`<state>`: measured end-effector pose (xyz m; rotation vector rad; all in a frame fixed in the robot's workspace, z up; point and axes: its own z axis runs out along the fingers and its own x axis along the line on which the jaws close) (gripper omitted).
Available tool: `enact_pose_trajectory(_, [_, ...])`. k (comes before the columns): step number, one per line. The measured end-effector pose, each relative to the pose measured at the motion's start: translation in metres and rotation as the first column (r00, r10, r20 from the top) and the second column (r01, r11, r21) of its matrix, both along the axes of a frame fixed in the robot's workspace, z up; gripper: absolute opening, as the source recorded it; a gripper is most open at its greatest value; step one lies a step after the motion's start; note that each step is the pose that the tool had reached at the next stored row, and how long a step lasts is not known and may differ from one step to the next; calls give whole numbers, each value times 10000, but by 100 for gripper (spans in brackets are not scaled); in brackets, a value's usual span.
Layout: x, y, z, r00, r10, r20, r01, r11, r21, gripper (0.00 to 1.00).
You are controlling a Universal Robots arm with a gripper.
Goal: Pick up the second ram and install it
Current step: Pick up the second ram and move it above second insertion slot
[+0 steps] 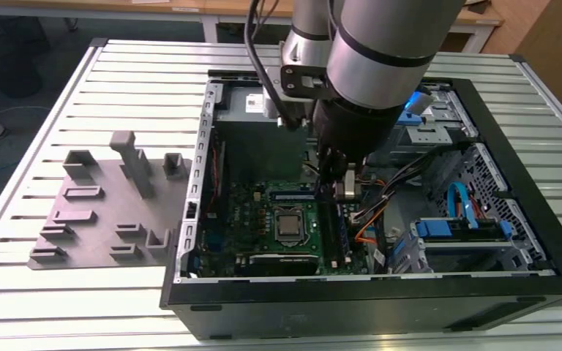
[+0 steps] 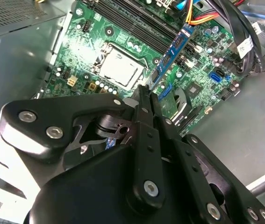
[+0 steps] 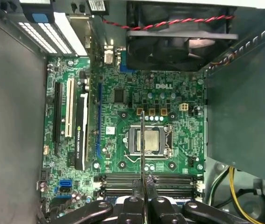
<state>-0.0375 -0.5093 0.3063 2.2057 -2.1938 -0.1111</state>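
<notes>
The jaws are clenched on the second ram [image 2: 171, 55], a thin blue stick jutting out beyond them over the green motherboard [image 3: 188, 140]. In the exterior view the arm [image 1: 379, 66] reaches down at the frame's centre into the open computer case [image 1: 359, 311] on the slatted counter [image 1: 135, 80].

Exterior view: arm [image 1: 364, 66] covers the side of the motherboard [image 1: 261, 212] toward the exterior view's right. Case [image 1: 359, 307] around the motherboard is cut off at the frame edge.

First wrist view: second ram [image 3: 142, 140] is edge-on over the motherboard, a thin line, faces and chips hidden. Tool [image 3: 143, 184] is clamped on it, body cut off by the frame edge, and blocks part of the memory slots [image 3: 118, 179].

Second wrist view: tool body hides the ram's gripped end and much of the motherboard. Ram-to-slot contact: cannot tell.
</notes>
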Motion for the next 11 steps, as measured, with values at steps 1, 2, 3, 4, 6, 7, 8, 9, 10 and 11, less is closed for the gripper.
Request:
enact_pose_trajectory(1, [0,-3,-18,10000,-1,0,1,10000,1,11])
enact_pose_trajectory(2, [1,-5,-36,10000,0,0,0,10000,0,11])
enact_pose_trajectory(3, [2,-6,-48,10000,0,1,0,10000,1,11])
enact_pose_trajectory(4, [2,-6,-50,10000,-1,0,1,10000,1,11])
enact_pose_trajectory(6, [2,-6,-50,10000,-1,0,1,10000,4,11])
enact_pose_trajectory(7, [2,-6,-50,10000,0,0,0,10000,6,11])
enact_pose_trajectory(8, [2,-6,-50,10000,-1,-1,1,10000,7,11])
enact_pose_trajectory(9, [2,-6,-50,10000,0,0,0,10000,7,11])
enact_pose_trajectory(10, [2,-6,-50,10000,-1,0,1,10000,8,11])
enact_pose_trajectory(11, [2,-5,-50,10000,0,0,0,10000,9,11])
